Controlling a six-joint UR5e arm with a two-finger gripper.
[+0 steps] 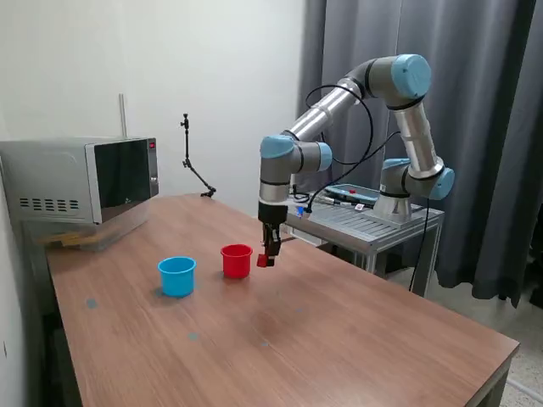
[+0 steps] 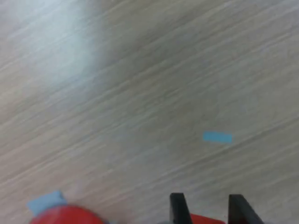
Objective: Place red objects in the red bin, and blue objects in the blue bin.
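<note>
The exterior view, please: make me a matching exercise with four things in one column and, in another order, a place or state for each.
Things:
1. red cup
2. blue cup
3. red cube
4. microwave

Places or states:
A. held in the gripper, above the table
B. at the table's far corner, on the exterior view's left
C. stands on the table just beside the gripper
D. stands on the table, farther from the gripper than the other cup

Pairs: 1-C, 2-D, 3-A, 4-B

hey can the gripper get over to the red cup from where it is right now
Probably yes. The gripper, shut on a red cube, hangs just to the exterior view's right of the red cup, whose open top is uncovered, with nothing between them.
</note>
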